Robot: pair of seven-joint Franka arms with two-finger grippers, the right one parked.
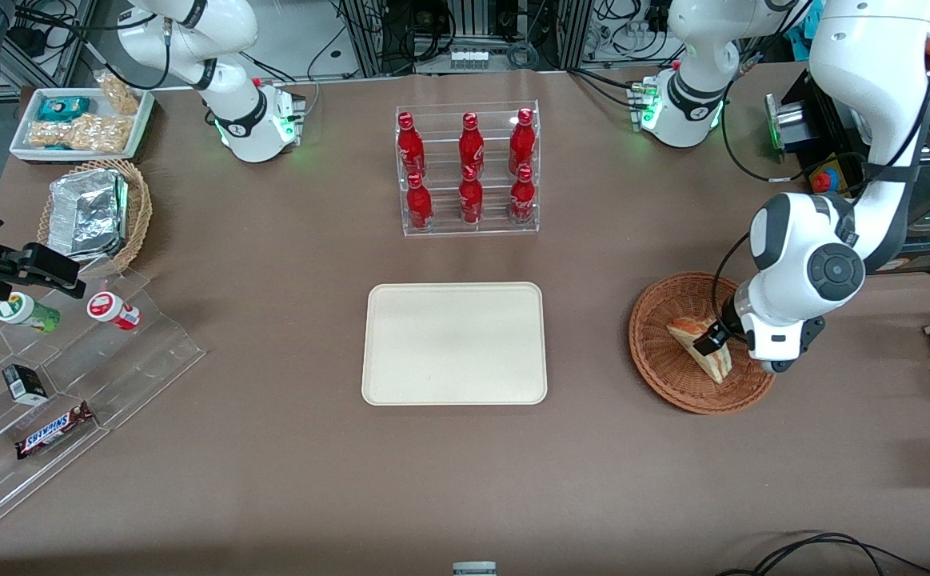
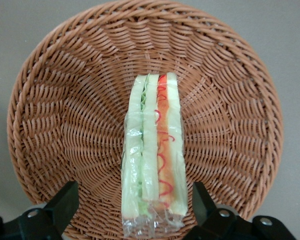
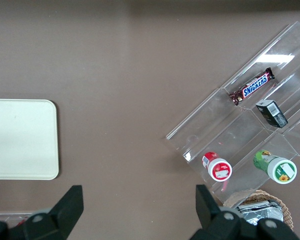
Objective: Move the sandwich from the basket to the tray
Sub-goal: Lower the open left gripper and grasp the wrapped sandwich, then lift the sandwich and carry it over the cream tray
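The gripper [image 2: 132, 210] hangs low over the basket [image 1: 656, 352], its fingers [image 2: 65, 202] spread wide, one on each side of the sandwich [image 2: 152, 155] and apparently clear of the wrap. The sandwich stands on edge in the basket, ungrasped. The tray [image 1: 454, 344] lies bare toward the middle of the table. Judging by this, grasping, lifting, carrying and placing all remain.
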